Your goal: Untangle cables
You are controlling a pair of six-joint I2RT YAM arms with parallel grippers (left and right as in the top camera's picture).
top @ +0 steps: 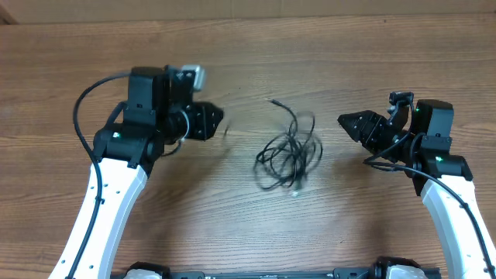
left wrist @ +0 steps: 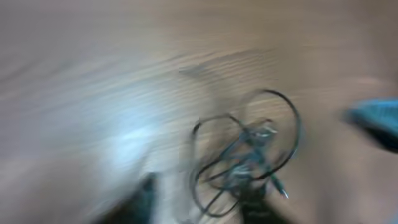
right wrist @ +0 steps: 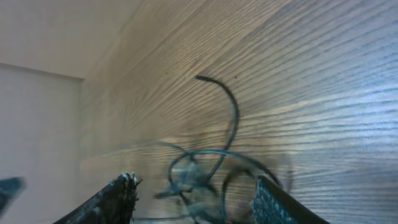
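The cables (top: 288, 151) lie in one tangled bunch of thin black loops at the table's middle. One loose end (top: 271, 99) points up and to the left, and a small silver plug (top: 294, 192) lies at the bunch's near side. My left gripper (top: 219, 120) is left of the bunch, blurred and apart from it. In the left wrist view the cables (left wrist: 245, 152) lie ahead of the fingers (left wrist: 199, 208), which look spread. My right gripper (top: 342, 120) is right of the bunch. In the right wrist view its fingers (right wrist: 193, 202) are open and empty, with the cables (right wrist: 205, 168) just ahead between them.
The wooden table (top: 248, 54) carries nothing else. Thick black arm wires (top: 81, 108) loop beside the left arm and the right arm (top: 387, 163). The far table edge meets a pale wall (right wrist: 37, 99) in the right wrist view.
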